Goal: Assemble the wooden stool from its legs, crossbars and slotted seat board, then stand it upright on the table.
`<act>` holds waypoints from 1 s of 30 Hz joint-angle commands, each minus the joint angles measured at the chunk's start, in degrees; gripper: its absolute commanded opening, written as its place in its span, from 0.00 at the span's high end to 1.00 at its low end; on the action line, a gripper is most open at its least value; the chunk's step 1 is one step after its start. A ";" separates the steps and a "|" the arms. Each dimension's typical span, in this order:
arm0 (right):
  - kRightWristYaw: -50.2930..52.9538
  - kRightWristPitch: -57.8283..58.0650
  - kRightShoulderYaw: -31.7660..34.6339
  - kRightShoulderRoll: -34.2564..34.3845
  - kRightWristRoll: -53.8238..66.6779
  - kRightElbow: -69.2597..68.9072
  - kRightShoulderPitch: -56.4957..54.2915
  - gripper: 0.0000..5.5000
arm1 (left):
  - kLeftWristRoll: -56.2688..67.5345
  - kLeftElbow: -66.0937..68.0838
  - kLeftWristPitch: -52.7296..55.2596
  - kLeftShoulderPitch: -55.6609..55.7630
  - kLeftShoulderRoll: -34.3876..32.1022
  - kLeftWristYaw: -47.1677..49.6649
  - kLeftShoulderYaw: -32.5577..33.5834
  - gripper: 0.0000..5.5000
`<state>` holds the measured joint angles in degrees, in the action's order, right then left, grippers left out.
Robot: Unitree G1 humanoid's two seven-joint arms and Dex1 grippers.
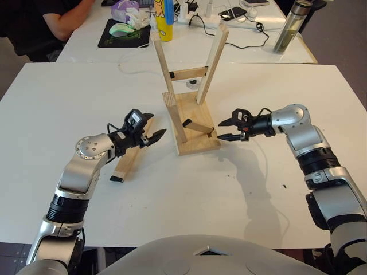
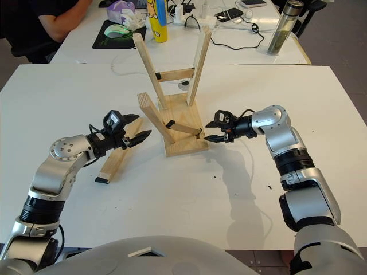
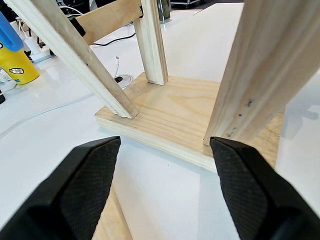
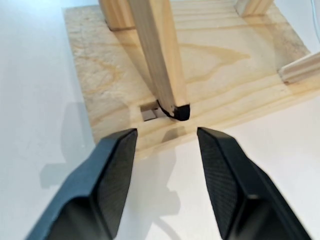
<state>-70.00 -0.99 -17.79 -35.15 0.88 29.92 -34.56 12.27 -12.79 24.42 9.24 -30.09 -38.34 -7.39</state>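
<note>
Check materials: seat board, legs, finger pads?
Seat board: pale, bare softwood, likely pine; wavy grain shows, no gloss or paint.
Legs: same pale unfinished wood, straight grain along the length.
Finger pads: black with a fine cross-hatched texture, probably rubber or moulded plastic; can't tell which.

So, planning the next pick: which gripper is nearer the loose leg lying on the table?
Left. The left gripper hangs just above the loose leg; the right gripper is across the seat board, at its slotted corner.
</note>
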 commanded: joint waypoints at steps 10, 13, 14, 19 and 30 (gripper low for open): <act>0.79 -3.81 0.44 3.96 -2.34 6.71 -4.11 0.60 | -0.04 -0.61 1.70 1.57 0.13 -1.08 -1.09 0.39; 0.85 -4.67 0.55 4.37 -3.14 8.60 -4.74 0.60 | -0.13 -0.55 1.89 1.88 0.13 -1.57 -1.40 0.39; 0.68 -4.90 0.49 4.41 -3.41 9.03 -4.85 0.60 | -0.17 -0.49 1.91 1.97 0.11 -1.71 -1.46 0.39; -0.70 -5.42 0.11 4.73 -4.00 11.15 -5.44 0.60 | -0.35 -0.38 1.95 2.14 0.42 -1.60 -1.49 0.39; -0.78 -6.95 1.29 6.07 -3.88 14.38 -5.45 0.63 | -0.52 1.41 1.35 3.31 0.53 -2.67 -2.42 0.39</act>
<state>-70.44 -7.97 -17.11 -28.77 -3.13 44.79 -40.52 12.24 -12.31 25.88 10.91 -29.55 -40.30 -9.16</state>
